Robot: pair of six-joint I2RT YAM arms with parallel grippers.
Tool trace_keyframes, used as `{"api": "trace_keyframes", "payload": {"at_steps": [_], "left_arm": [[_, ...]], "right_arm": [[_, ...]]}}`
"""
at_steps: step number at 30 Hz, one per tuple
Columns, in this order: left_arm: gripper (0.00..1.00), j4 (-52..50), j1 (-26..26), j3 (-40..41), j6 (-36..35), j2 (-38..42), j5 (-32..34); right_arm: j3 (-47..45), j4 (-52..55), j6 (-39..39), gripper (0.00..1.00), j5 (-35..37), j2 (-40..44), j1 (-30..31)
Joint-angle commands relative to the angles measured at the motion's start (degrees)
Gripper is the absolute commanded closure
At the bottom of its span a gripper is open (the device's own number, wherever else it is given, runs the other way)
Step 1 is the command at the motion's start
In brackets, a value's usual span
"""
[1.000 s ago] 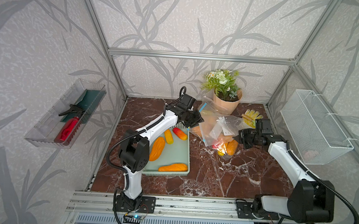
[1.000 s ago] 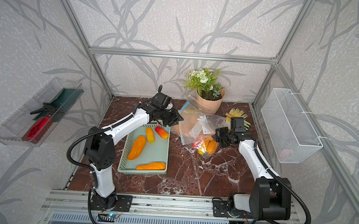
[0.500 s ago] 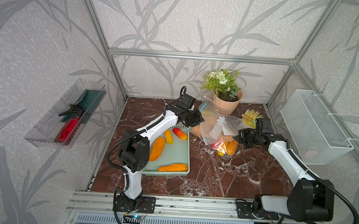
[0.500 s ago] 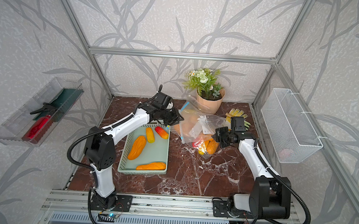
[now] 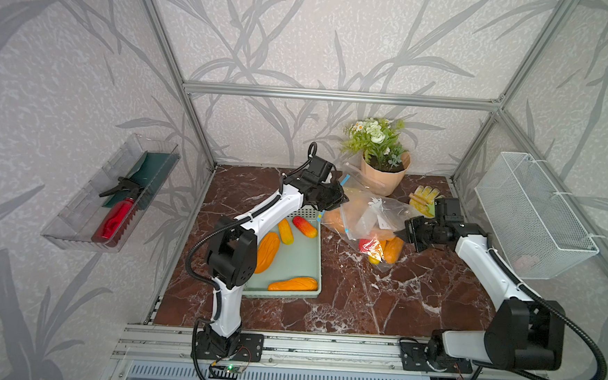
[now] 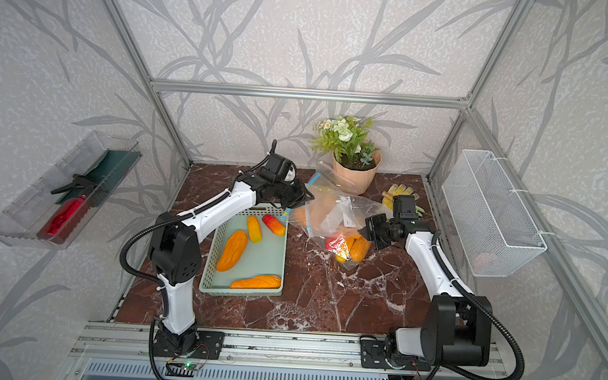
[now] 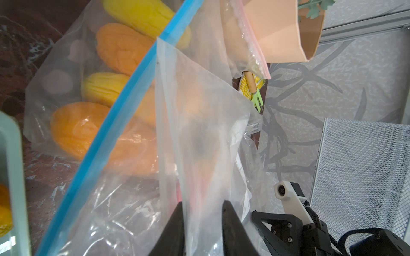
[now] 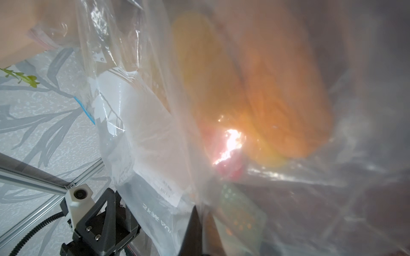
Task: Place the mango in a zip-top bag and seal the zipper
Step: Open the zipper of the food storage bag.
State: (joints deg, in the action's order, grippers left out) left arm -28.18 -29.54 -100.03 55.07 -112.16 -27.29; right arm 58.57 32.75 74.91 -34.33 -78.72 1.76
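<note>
In the last second almost nothing moved in both top views: the zip-top bag (image 5: 366, 216) lay in the same place on the bench (image 5: 378, 304), just beside the basket (image 5: 320, 264), with an orange mango (image 7: 88, 128) and other fruit already inside. Both arms and the bag's film shifted slightly. The left end effector's jaws came closer but had not yet met, and a sheet of the bag's film stood in the gap. The right end effector (image 5: 401, 235) stayed closed on the bag's opposite edge. I judged that the filling was done, and that the light-blue zipper (image 7: 115, 106), which looked still unsealed, was next.
</note>
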Motion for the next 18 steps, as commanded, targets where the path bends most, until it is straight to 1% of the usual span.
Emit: {"api": "trace_keyframes", "payload": {"at_steps": [1,4,5,8,10,11,13,14,15,16,17,18], "left_arm": [[0.74,2.23,0.19,-2.70,-0.23,-2.31,-2.02],[0.77,2.69,0.13,-2.23,0.19,-2.54,-2.56],[0.79,2.87,0.12,-1.89,0.21,-2.33,-2.45],[0.91,3.95,0.19,-1.54,1.01,-1.67,-2.56],[1.00,4.14,0.06,-2.04,2.06,-1.14,-2.90],[1.00,4.15,0.10,-2.27,3.04,-0.68,-2.99],[1.00,3.82,-0.24,-2.70,5.81,0.29,-3.08],[1.00,2.78,-0.58,-3.30,7.11,0.65,-2.87],[1.00,1.58,-1.12,-4.04,7.94,1.04,-2.38],[1.00,-0.79,-1.55,-5.13,8.56,1.27,-1.31],[1.00,-3.41,-1.96,-6.32,9.17,1.42,-0.08],[1.00,-5.46,-2.32,-7.21,9.94,1.44,0.97]], "right_arm": [[0.67,1.72,-2.49,1.00,-2.71,0.13,-0.35],[-0.23,0.75,-2.09,1.00,-2.96,0.50,-0.44],[-0.22,0.75,-2.22,1.00,-3.03,0.44,-0.52],[0.07,1.38,-3.62,1.00,-3.22,-0.02,-0.92],[0.83,2.90,-6.00,1.00,-2.99,-0.67,-1.49],[1.94,4.47,-8.17,1.00,-2.49,-1.11,-1.75],[6.89,10.52,-15.00,1.00,0.45,-2.06,-1.75],[9.72,14.52,-18.52,0.90,2.04,-2.32,-1.57],[12.01,16.70,-21.11,0.79,3.65,-2.03,-1.41],[13.60,17.89,-22.71,0.69,5.31,-1.30,-1.17],[15.32,19.40,-24.60,0.60,7.49,-0.06,-0.70],[16.74,20.36,-26.13,0.54,9.26,1.38,-0.13]]}}
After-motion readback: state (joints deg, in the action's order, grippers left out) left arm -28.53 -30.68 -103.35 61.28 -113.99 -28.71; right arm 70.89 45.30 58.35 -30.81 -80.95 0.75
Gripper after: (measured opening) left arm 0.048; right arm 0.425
